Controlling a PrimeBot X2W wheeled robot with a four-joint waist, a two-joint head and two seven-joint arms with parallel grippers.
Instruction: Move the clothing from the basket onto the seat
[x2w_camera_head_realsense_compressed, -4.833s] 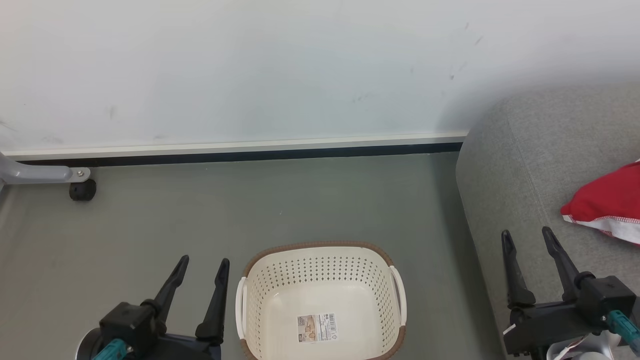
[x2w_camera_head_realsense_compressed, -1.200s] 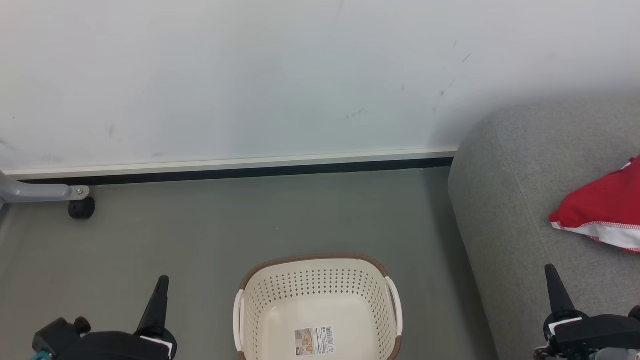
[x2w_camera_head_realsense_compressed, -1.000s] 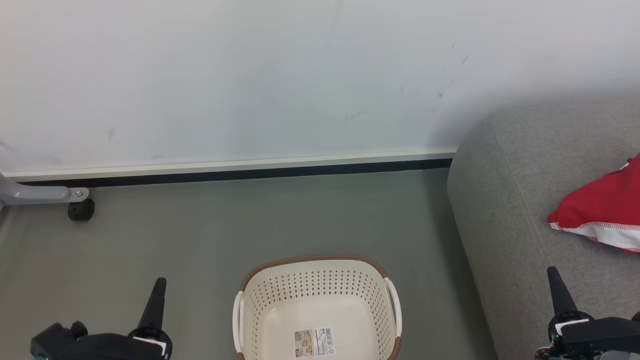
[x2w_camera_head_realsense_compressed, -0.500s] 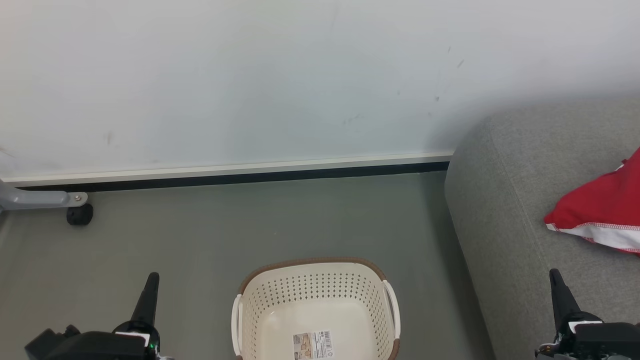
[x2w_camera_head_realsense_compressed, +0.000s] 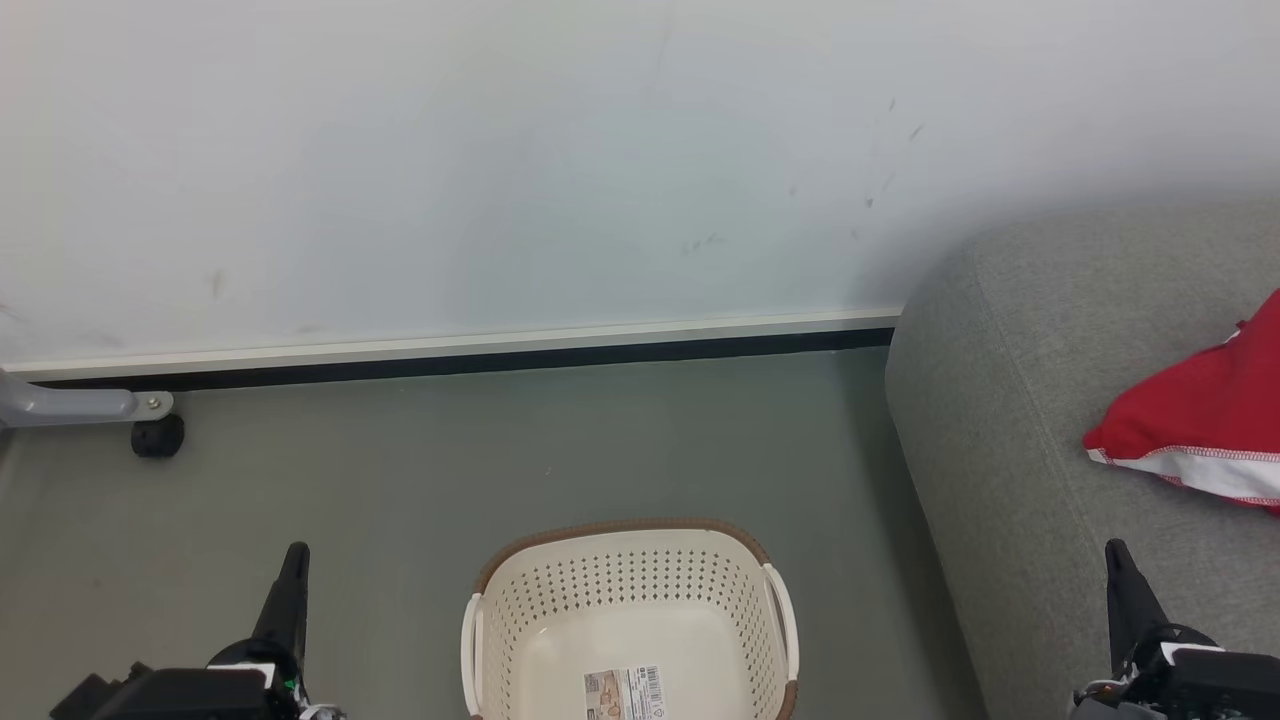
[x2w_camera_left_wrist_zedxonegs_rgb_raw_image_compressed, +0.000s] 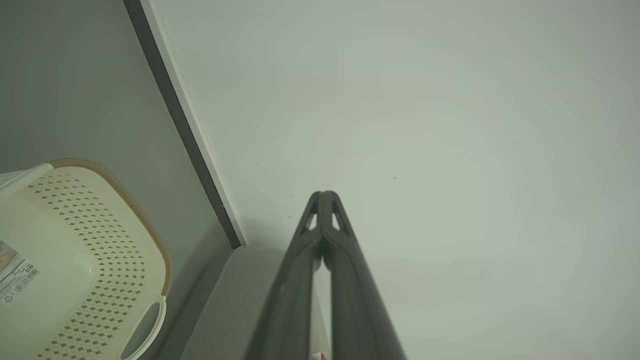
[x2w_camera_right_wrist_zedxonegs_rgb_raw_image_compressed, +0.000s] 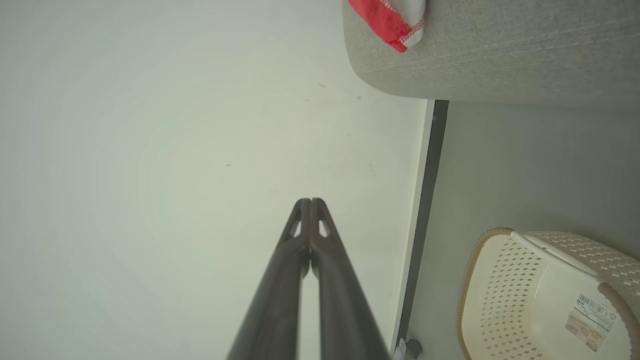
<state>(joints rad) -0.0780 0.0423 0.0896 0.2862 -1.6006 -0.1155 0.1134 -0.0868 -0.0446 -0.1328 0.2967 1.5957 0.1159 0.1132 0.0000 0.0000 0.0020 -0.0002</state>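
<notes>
**Head view.** The basket (x2w_camera_head_realsense_compressed: 620, 585) stands on the grey floor (x2w_camera_head_realsense_compressed: 500, 440) at bottom centre, cut by the lower edge, with a label (x2w_camera_head_realsense_compressed: 622, 692) lying flat on its bottom. The seat (x2w_camera_head_realsense_compressed: 1010, 420) takes up the right side. The clothing (x2w_camera_head_realsense_compressed: 1190, 425), red with a white band, lies on the seat at the right edge, well apart from the basket. The left gripper (x2w_camera_head_realsense_compressed: 295, 552) rises at lower left and the right gripper (x2w_camera_head_realsense_compressed: 1117, 550) at lower right, the latter in front of the seat. Each shows as a single dark spike, fingers pressed together, gripping nothing. A white wall (x2w_camera_head_realsense_compressed: 500, 150) with a dark baseboard (x2w_camera_head_realsense_compressed: 450, 355) fills the upper half. A black caster (x2w_camera_head_realsense_compressed: 157, 437) on a grey leg sits at the left edge.

**Left wrist view.** The left gripper (x2w_camera_left_wrist_zedxonegs_rgb_raw_image_compressed: 324, 194) points at the wall from bottom centre, its fingertips touching and nothing between them. The basket (x2w_camera_left_wrist_zedxonegs_rgb_raw_image_compressed: 100, 240) lies at lower left, its label (x2w_camera_left_wrist_zedxonegs_rgb_raw_image_compressed: 15, 277) at the left edge. A corner of the seat (x2w_camera_left_wrist_zedxonegs_rgb_raw_image_compressed: 235, 300) shows just left of the fingers.

**Right wrist view.** The right gripper (x2w_camera_right_wrist_zedxonegs_rgb_raw_image_compressed: 310, 201) is likewise fully closed on nothing. The clothing (x2w_camera_right_wrist_zedxonegs_rgb_raw_image_compressed: 387, 20) rests on the seat (x2w_camera_right_wrist_zedxonegs_rgb_raw_image_compressed: 500, 55) at the top edge. The basket (x2w_camera_right_wrist_zedxonegs_rgb_raw_image_compressed: 500, 280) with its label (x2w_camera_right_wrist_zedxonegs_rgb_raw_image_compressed: 587, 320) sits at lower right. The caster (x2w_camera_right_wrist_zedxonegs_rgb_raw_image_compressed: 412, 347) shows at the bottom edge.
</notes>
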